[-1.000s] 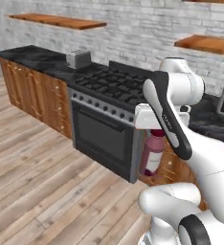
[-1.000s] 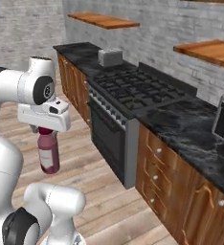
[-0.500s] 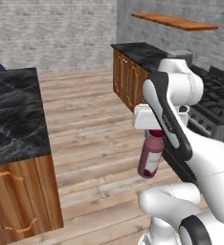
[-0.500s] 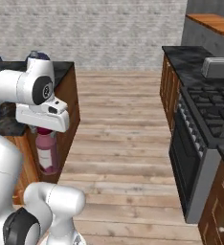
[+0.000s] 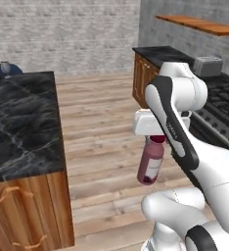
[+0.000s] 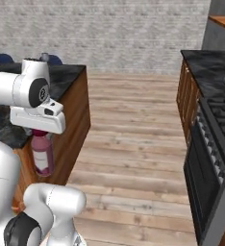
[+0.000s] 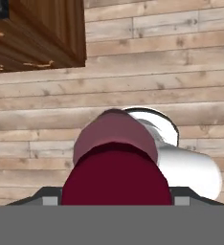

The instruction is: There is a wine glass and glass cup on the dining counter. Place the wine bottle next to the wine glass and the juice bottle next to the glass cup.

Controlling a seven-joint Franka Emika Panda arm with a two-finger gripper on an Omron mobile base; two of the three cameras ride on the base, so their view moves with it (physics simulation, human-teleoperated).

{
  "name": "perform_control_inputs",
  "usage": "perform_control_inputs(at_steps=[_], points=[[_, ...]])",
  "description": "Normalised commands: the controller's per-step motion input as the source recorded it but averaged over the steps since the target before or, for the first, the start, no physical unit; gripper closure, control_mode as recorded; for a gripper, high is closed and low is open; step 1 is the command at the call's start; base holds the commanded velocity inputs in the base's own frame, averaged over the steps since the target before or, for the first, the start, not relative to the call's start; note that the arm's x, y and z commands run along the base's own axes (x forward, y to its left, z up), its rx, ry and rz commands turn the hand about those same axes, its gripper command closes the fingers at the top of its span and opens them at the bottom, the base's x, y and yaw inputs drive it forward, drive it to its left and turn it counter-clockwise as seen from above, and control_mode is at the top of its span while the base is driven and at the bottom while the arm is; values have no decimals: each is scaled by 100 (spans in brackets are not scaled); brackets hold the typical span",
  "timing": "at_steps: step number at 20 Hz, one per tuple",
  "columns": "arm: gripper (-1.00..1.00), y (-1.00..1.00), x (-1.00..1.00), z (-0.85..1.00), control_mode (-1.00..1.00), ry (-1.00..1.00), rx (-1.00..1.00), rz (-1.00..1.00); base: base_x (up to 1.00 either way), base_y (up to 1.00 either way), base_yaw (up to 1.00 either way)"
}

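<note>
Gripper pinching juice bottle at cap; bottle upright, base down

The juice bottle, pinkish-maroon with a red cap, hangs upright above the wooden floor, beside the black marble island.

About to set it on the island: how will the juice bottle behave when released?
The juice bottle hangs upright from the tool, gripped near its cap, so it may swing. It looks rigid and stout, so it should probably stand on the dining counter. Its round body would likely roll if tipped.
</note>
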Motion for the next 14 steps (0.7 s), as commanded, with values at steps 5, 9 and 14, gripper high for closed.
perform_control_inputs(at_steps=[5,9,14], points=[[100,0,0,0,100,0,0,0,91,-17,0],[100,0,0,0,100,0,0,0,91,-18,0],[100,0,0,0,100,0,0,0,89,-19,1]])
